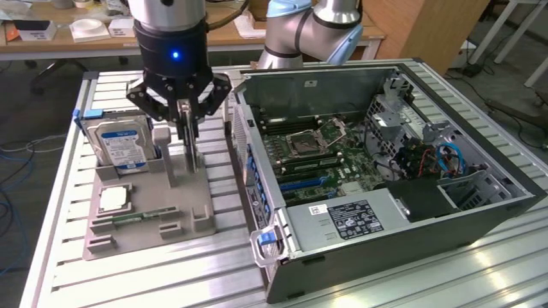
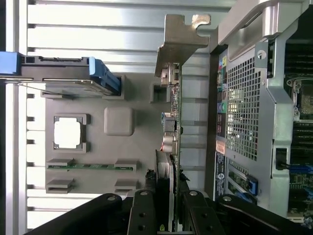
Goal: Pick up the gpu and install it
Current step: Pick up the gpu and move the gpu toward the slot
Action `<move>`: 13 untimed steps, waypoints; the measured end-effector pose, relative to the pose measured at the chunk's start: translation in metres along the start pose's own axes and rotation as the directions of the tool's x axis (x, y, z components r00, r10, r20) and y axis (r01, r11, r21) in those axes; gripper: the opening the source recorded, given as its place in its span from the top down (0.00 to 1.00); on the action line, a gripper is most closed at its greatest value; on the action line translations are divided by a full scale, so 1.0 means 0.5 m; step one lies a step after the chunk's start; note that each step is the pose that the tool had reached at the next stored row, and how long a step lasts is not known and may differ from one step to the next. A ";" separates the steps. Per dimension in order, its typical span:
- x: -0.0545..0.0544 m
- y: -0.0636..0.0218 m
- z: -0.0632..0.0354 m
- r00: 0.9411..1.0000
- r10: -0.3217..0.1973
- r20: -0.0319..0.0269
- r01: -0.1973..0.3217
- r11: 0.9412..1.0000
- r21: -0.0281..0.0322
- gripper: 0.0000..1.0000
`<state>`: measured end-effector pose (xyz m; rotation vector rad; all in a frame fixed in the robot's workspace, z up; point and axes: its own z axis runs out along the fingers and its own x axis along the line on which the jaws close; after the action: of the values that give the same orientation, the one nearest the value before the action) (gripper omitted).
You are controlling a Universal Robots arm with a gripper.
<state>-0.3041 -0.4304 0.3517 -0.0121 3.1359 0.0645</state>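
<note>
Exterior cam gives me the parts tray (image 1: 150, 192) from high, angled down; wrist cam sits close above it. Both catch the PC case (image 1: 428, 247).

readable text: none | hard drive label (image 1: 122, 146), beside the fingers (image 2: 143, 215) — illegible | power-supply sticker (image 1: 350, 219), well apart — illegible

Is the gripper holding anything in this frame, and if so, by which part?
The gripper is closed on the gpu, pinching the card's upper edge by the fan, away from the metal bracket.
</note>
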 end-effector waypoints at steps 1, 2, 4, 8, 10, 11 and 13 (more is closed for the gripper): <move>-0.001 0.000 -0.007 1.000 0.000 0.000 0.000 1.000 0.000 0.73; -0.001 0.001 -0.014 1.000 0.000 0.000 0.000 1.000 0.000 0.73; -0.002 0.001 -0.028 1.000 0.000 -0.001 0.000 1.000 0.000 0.73; -0.005 0.002 -0.045 1.000 0.000 -0.002 0.000 1.000 0.000 0.73; -0.005 0.002 -0.054 1.000 0.000 -0.002 0.000 1.000 0.000 0.73; -0.005 0.002 -0.059 1.000 0.000 -0.002 0.000 1.000 0.000 0.73; -0.005 0.003 -0.070 1.000 0.000 -0.002 0.000 1.000 0.000 0.73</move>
<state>-0.3016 -0.4305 0.3866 -0.0121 3.1378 0.0645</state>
